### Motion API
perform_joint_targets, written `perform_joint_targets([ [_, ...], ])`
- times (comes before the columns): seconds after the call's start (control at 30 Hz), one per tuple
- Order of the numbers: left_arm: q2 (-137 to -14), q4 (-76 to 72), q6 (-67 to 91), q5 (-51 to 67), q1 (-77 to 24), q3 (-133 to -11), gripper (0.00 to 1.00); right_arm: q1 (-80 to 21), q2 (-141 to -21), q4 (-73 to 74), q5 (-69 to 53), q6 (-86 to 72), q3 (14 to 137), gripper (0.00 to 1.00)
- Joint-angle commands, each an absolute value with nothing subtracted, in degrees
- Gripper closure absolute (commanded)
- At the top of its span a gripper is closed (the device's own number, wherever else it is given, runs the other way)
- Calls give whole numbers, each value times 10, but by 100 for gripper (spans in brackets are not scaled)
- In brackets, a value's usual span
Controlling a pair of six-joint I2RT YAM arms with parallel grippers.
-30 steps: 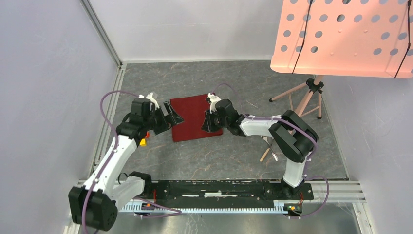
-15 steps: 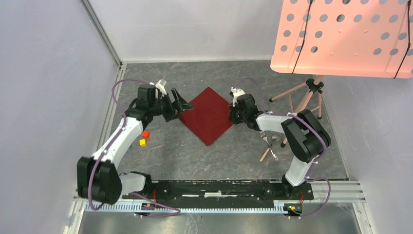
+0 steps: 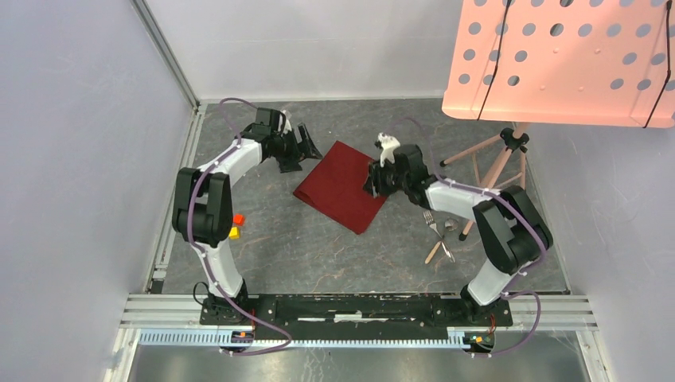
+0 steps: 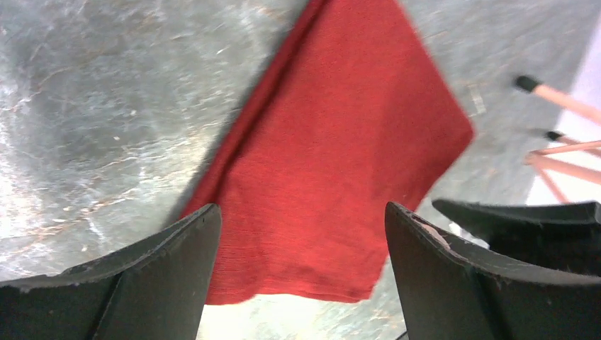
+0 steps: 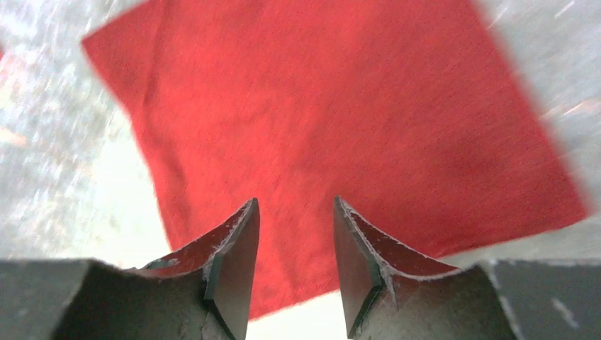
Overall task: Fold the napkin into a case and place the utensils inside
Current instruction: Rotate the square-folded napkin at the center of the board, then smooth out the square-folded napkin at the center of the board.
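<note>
— Viewing from above, where does the napkin (image 3: 341, 188) lie?
— Flat on the worktop (image 3: 318, 251), between the left gripper (image 3: 306, 148) and the right gripper (image 3: 374, 180). The utensils (image 3: 430, 220) lie apart from it, to its right.
— Left wrist view?
— The left gripper (image 4: 301, 212) has its jaws wide apart and empty, with the napkin (image 4: 333, 142) beneath.
— Right wrist view?
— The right gripper (image 5: 294, 205) has its jaws narrowly parted, clasping nothing. The napkin (image 5: 340, 106) is spread below.
</note>
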State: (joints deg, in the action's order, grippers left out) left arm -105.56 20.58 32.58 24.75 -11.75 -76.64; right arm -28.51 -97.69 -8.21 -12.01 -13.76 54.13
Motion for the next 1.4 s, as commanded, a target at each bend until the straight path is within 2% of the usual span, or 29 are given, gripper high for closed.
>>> perform_joint_targets([
  [0.0,-1110,285,207,204,-120,-819,9,-289,-931,-167,-252,-214,451,51],
  [0.1,-1143,313,181,238,-125,-828,9,-289,-909,-158,-246,-204,430,51],
  [0.23,-1130,280,201,237,-134,-762,9,-289,-893,-149,-240,-196,419,51],
  [0.27,-1123,266,215,236,-134,-745,12,-289,-890,-151,-244,-197,415,51],
  [0.4,-1078,207,274,241,-142,-656,22,-289,-878,-165,-251,-205,398,51],
  [0.53,-1021,126,331,271,-193,-566,24,-289,-866,-170,-251,-206,385,52],
  [0.67,-937,76,388,251,-240,-471,23,-289,-855,-160,-249,-200,378,52],
  [0.83,-824,169,355,182,-240,-436,18,-289,-834,-131,-234,-182,360,52],
  [0.97,-773,221,338,174,-240,-437,18,-289,-816,-125,-240,-184,341,51],
  [1.1,-767,165,367,228,-242,-401,26,-289,-798,-122,-234,-186,328,51],
  [1.2,-789,154,365,243,-244,-402,37,-288,-795,-108,-221,-183,331,51],
  [1.37,-804,154,354,246,-254,-405,40,-287,-780,-101,-208,-183,326,51],
])
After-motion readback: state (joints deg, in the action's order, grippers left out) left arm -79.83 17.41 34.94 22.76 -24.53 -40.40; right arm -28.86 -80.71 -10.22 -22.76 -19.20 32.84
